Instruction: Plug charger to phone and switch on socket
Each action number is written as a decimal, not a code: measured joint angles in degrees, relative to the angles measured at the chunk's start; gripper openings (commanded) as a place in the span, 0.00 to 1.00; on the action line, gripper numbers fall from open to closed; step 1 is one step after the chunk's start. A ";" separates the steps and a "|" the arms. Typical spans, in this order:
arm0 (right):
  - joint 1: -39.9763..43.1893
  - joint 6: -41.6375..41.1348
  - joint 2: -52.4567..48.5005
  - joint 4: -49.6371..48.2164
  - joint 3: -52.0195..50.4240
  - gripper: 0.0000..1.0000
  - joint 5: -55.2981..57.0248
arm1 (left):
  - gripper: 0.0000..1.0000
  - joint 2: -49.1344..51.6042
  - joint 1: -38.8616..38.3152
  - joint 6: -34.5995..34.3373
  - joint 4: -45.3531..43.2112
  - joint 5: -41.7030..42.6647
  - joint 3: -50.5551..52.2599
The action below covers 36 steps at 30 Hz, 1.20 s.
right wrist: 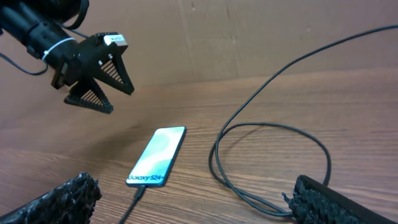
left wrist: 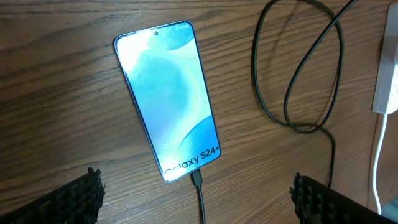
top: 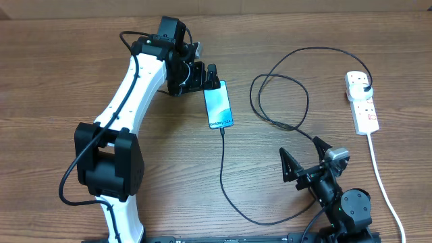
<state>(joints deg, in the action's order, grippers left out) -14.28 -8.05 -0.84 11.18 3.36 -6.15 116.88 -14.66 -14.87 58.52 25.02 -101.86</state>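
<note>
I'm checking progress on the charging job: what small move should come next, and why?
Probably swing the right gripper, fingers open, toward the white power strip to press its switch. The thin black cable is already plugged into the teal-screened smartphone, and its white plug sits in the strip.

Loops of the charger (top: 222,158) lie across the open table (top: 40,67) between the phone (top: 219,104) and the socket (top: 361,101)
</note>
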 measured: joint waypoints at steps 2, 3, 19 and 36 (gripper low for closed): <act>0.00 0.74 0.00 -0.02 0.00 1.00 0.00 | 1.00 0.00 0.00 0.00 0.00 0.00 0.00; 0.00 1.01 0.00 -0.04 0.00 1.00 0.00 | 1.00 0.00 0.00 -0.02 0.00 0.00 0.00; 0.00 2.10 0.00 -0.04 0.00 1.00 0.02 | 1.00 0.00 0.00 -0.02 0.00 -0.02 0.00; 0.00 2.12 0.00 -0.07 0.00 1.00 0.02 | 1.00 -2.78 -0.02 0.00 3.69 -6.36 0.02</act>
<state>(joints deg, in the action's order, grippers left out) -14.28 -5.93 -0.84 11.11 3.36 -6.13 114.10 -14.68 -14.87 62.22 18.65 -101.84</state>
